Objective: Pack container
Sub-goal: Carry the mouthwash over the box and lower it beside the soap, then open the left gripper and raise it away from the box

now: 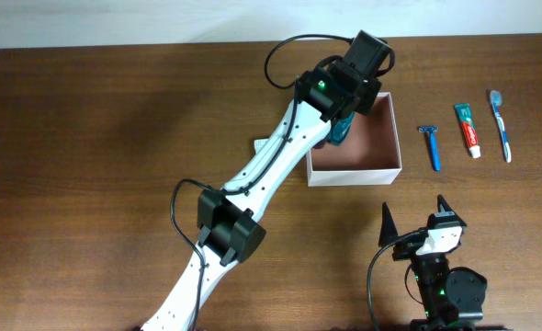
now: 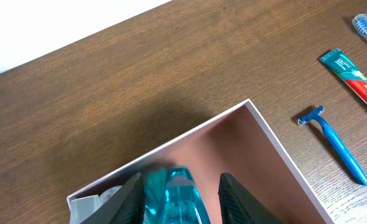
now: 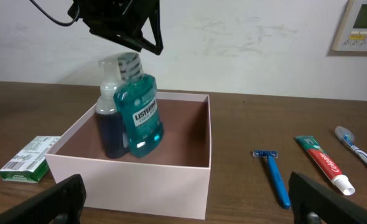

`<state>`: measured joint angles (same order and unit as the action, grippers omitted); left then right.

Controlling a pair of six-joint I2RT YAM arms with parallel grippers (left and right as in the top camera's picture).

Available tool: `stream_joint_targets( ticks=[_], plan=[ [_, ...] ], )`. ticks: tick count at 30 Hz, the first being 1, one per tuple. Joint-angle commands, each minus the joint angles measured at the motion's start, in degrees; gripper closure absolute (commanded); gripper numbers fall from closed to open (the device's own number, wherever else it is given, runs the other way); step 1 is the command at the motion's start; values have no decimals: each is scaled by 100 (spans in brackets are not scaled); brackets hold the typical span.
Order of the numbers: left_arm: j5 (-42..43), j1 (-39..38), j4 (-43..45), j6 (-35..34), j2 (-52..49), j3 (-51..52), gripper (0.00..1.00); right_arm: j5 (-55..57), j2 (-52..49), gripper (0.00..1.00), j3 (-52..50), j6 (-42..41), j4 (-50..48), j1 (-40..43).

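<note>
The container (image 1: 354, 174), a square white-walled box with a pinkish floor, sits right of the table's middle. A teal mouthwash bottle (image 3: 140, 109) stands inside it, tilted, beside a dark blue spray bottle (image 3: 111, 121). My left gripper (image 3: 141, 34) hovers at the teal bottle's cap. In the left wrist view the teal bottle (image 2: 180, 199) lies against the left finger, with a gap to the right finger (image 2: 239, 199), so the left gripper (image 2: 183, 202) is open. My right gripper (image 1: 414, 207) waits wide open in front of the container (image 3: 134, 180), holding nothing.
A blue razor (image 1: 430, 147), a toothpaste tube (image 1: 468, 130) and a toothbrush (image 1: 501, 125) lie in a row to the right of the container. A green-and-white soap box (image 3: 27, 160) rests on the table at the container's left side.
</note>
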<state>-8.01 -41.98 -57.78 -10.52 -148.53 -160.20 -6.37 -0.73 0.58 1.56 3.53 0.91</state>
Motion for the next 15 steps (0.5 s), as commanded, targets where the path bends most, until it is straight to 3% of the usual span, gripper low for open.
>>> stream_joint_targets(
  ticks=[1,11,15],
  plan=[
    [-81,15,26,-35,87,-76,60,-52,42,1,-26,-7,31,-52],
    [-76,179,240,-31,125,-555,51,-52,42,1,-26,-7,31,-52],
    [-81,313,190,4,197,-1130,38,-52,42,1,-26,-4,31,-52]
  ],
)
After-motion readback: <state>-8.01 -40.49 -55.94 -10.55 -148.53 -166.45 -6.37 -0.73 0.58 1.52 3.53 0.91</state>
